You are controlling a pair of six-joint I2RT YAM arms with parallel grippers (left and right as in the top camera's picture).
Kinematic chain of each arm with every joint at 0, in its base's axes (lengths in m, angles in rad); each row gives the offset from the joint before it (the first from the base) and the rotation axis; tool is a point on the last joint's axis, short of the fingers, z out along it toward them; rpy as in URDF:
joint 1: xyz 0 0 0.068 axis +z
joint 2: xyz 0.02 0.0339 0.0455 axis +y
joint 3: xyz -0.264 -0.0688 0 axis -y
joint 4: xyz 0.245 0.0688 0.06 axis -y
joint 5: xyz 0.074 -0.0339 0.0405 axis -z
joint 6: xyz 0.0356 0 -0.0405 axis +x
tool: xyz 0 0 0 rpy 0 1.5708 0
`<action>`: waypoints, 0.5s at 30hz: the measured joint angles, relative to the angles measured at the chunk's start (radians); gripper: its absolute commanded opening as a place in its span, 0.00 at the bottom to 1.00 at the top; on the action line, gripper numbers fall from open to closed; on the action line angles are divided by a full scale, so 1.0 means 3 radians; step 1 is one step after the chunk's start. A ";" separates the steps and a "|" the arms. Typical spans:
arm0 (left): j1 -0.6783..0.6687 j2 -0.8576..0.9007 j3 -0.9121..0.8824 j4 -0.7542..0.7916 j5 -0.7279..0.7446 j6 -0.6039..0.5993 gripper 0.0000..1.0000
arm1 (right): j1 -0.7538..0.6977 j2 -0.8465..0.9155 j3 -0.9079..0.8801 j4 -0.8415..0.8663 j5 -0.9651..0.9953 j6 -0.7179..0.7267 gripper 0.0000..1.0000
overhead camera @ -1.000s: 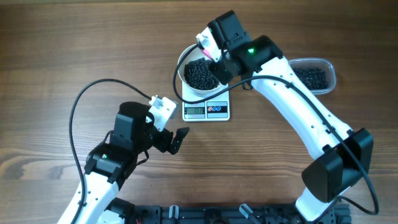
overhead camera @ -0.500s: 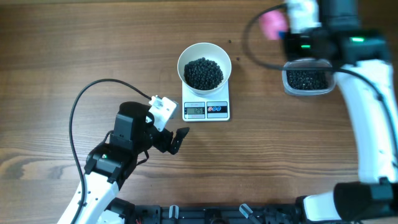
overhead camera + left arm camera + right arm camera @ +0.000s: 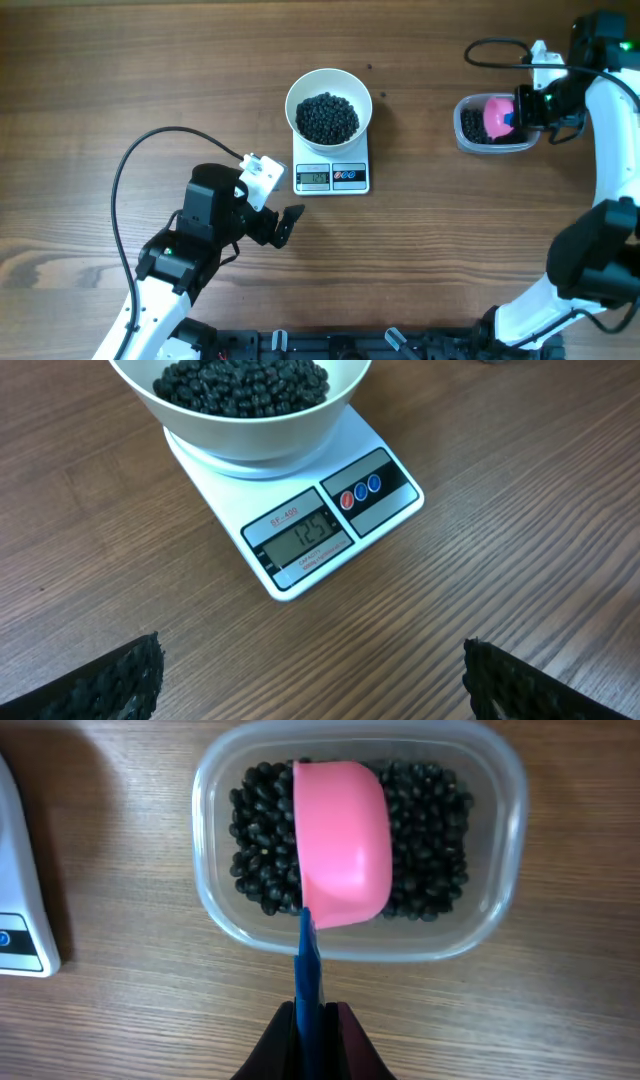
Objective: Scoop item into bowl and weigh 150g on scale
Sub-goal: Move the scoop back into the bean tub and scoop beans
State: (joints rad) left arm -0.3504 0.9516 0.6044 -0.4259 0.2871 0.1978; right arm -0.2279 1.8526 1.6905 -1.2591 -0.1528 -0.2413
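Over on the right side of the table (image 3: 100,80), my right gripper (image 3: 312,1020) pinches the blue handle (image 3: 308,960) of the pink scoop (image 3: 342,840). The scoop is over the black beads (image 3: 430,820) in the clear tub (image 3: 505,830). More beads fill the white bowl (image 3: 250,430) on the scale (image 3: 230,500). Its display (image 3: 303,538) shows 125, so I think only a small scoop is needed now. I should dig shallow, lift level, and stay off the tub wall so the tub does not slide. Bare wood lies between tub and bowl, so the way looks free. My left gripper (image 3: 315,680) is spread wide near the scale's front, away from that path.
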 measured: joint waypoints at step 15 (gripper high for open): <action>0.0000 0.0000 0.0000 0.0000 0.0000 0.0000 1.00 | 0.0125 0.0431 0.0006 -0.0181 -0.0651 -0.0046 0.04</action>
State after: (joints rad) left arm -0.3504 0.9516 0.6044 -0.4259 0.2871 0.1978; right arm -0.1905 1.9820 1.6924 -1.3132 -0.3481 -0.2550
